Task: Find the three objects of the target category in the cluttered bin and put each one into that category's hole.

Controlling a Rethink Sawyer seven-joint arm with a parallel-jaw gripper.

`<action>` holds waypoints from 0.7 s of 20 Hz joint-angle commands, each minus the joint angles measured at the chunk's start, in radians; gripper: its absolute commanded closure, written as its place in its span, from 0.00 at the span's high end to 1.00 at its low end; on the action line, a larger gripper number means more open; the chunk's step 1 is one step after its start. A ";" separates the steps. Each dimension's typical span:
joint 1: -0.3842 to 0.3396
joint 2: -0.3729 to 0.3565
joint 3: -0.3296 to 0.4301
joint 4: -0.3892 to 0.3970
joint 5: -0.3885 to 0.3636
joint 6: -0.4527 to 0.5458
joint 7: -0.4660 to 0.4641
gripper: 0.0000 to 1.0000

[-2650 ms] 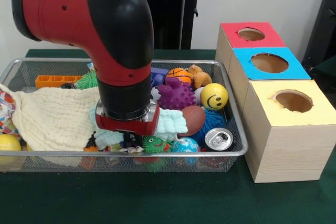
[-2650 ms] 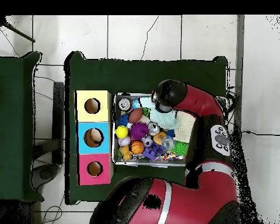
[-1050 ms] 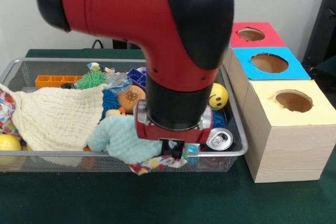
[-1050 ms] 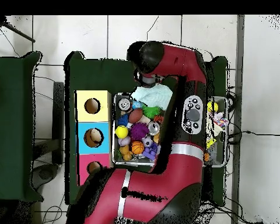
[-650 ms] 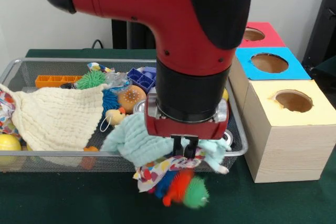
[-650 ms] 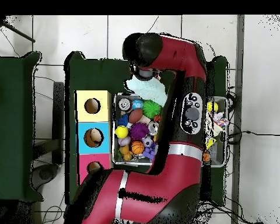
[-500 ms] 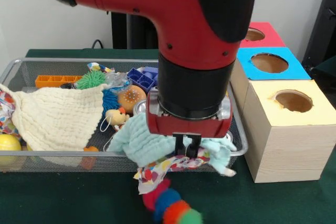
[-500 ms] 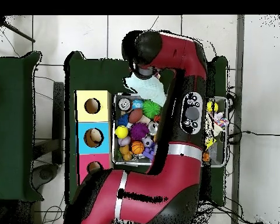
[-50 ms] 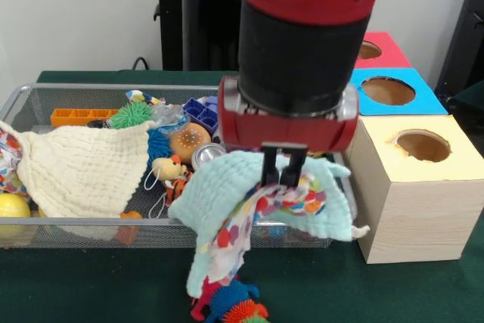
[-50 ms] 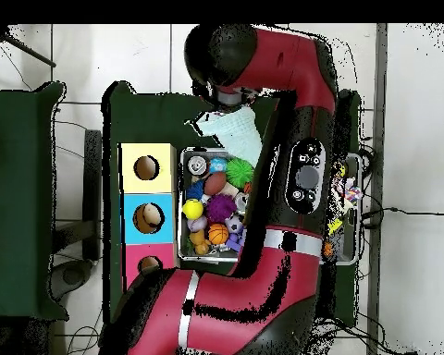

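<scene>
A multicoloured spiky toy [image 9: 231, 307] is seen lowest, on the green table [image 9: 91, 285] before the wire bin [image 9: 45, 225]. Above it, a mint cloth [image 9: 219, 202] with a dotted cloth [image 9: 283, 200] is clamped between the closed fingers of the gripper [image 9: 283, 179] (raised at the bin's front edge). The yellow box [image 9: 412, 187], blue box [image 9: 387, 92] and red box [image 9: 367, 49] are lined up beyond.

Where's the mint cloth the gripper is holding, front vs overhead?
Front: mint cloth hangs from the gripper, low centre, over the bin's near rim.
Overhead: mint cloth upper centre, just above the bin.
Shared landmark: yellow box, beside it in both.
</scene>
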 commanded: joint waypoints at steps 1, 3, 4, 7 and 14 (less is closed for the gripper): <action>-0.007 0.023 0.034 -0.029 0.027 0.064 0.187 0.00; -0.010 0.008 0.040 0.008 0.025 0.037 0.184 0.00; -0.010 0.003 0.042 0.028 0.025 0.021 0.183 0.00; -0.009 -0.028 0.044 0.109 0.019 -0.039 0.187 0.00; -0.015 -0.091 0.045 0.281 0.011 -0.139 0.180 0.00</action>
